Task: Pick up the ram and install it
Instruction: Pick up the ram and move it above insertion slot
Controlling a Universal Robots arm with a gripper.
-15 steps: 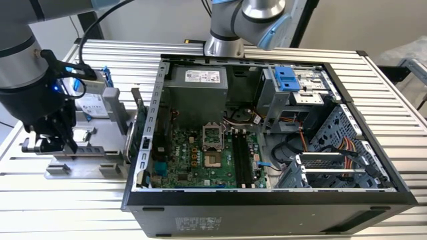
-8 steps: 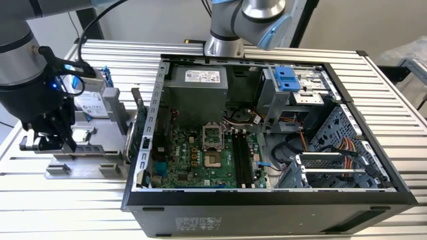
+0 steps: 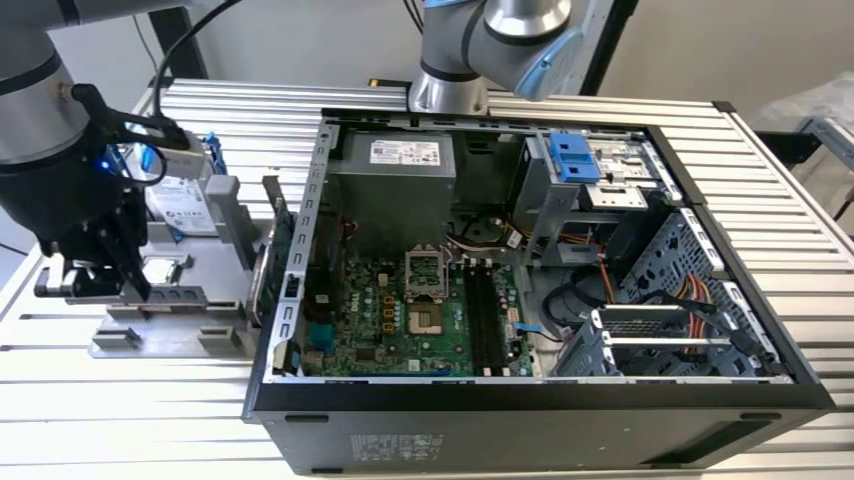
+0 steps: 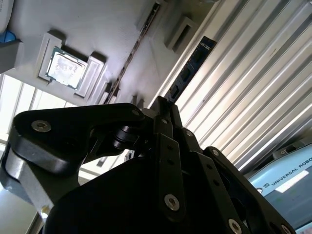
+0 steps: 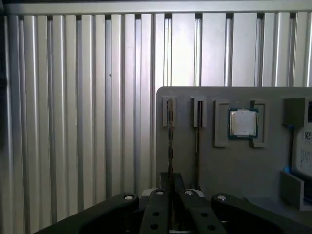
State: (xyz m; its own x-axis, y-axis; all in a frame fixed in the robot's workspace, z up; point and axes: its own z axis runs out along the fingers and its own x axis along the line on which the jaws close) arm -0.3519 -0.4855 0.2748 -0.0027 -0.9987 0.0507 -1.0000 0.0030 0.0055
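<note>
The ram (image 5: 170, 136) is held above a slotted grey tray (image 5: 214, 165). The claw (image 5: 170, 179) is closed, gripping it. In the exterior view, the tray is sitting on the desk (image 3: 134, 420) at the open computer case's (image 3: 534, 430) nine o'clock.

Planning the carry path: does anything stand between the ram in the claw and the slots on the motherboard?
Yes: the case wall rises between the ram in the claw and the slots. Nothing visible covers the slots themselves.
</note>
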